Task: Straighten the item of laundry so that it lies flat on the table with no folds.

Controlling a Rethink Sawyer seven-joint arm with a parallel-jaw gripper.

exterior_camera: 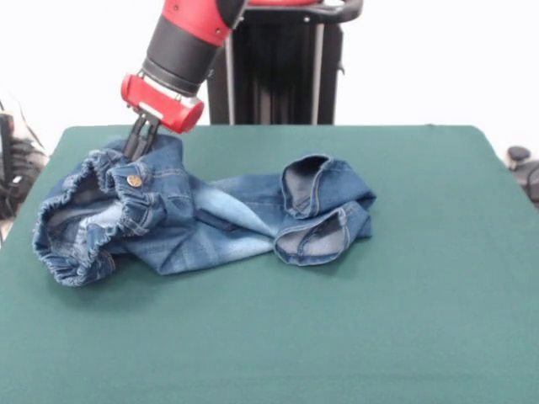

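The small blue denim jeans (pixel 202 223) lie crumpled on the left half of the green table (pixel 404 320). The elastic waistband (pixel 72 227) is bunched open at the left, with the metal button (pixel 134 180) facing up. The legs run right and fold back, their cuffs (pixel 316 219) curled over. My gripper (pixel 138 148) hangs from the red and black arm at the waistband's far edge. Its fingers (pixel 141 135) are close together and pinch the denim there. The fingertips are partly hidden by the cloth.
The robot's black pedestal (pixel 278 67) stands behind the table's far edge. Dark objects show past the table's left edge (pixel 17 160) and right edge (pixel 522 168). Green cloth shows to the right of the jeans and in front of them.
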